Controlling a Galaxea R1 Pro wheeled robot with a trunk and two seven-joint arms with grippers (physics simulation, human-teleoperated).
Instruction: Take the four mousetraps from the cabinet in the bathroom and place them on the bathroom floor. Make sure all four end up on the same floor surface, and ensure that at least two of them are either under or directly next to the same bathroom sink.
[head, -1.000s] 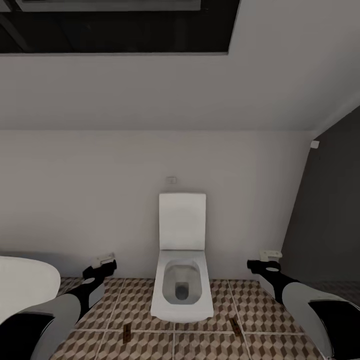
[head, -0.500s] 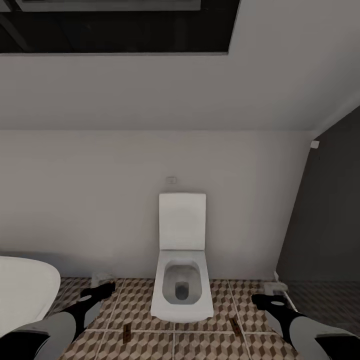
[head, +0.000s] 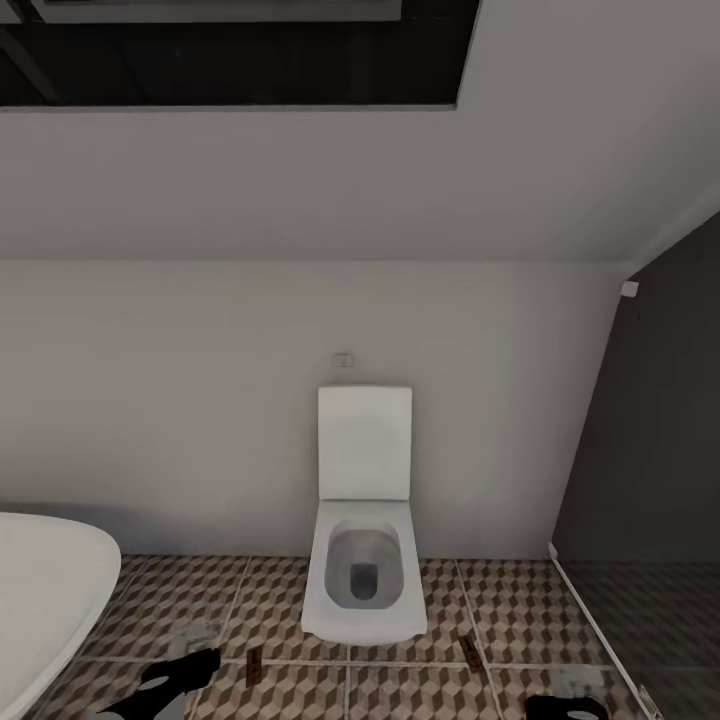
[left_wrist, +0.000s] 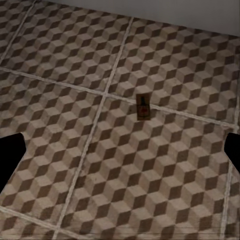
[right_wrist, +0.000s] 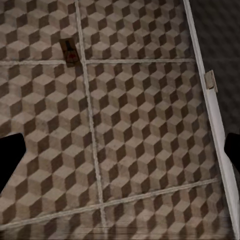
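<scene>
Two mousetraps lie on the cube-patterned bathroom floor (head: 170, 600) in front of the toilet, one to its left (head: 253, 665) and one to its right (head: 468, 652). My left gripper (head: 185, 668) hangs well above the floor beside the left mousetrap (left_wrist: 143, 106), open and empty (left_wrist: 120, 155), its dark fingertips (left_wrist: 10, 160) far apart. Low at the right, my right gripper (head: 565, 707) is open too (right_wrist: 120, 155), and the right mousetrap (right_wrist: 69, 52) lies ahead of it on the tiles. The sink and the cabinet are out of view.
A white toilet (head: 362, 570) with its lid up stands against the back wall. The white bathtub's rim (head: 50, 590) juts in at the left. A dark wall (head: 660, 450) and a white threshold strip (right_wrist: 215, 115) bound the tiles at the right.
Both arms have drawn back, sinking toward the bottom edge of the head view. The camera and the mousetraps have not moved.
</scene>
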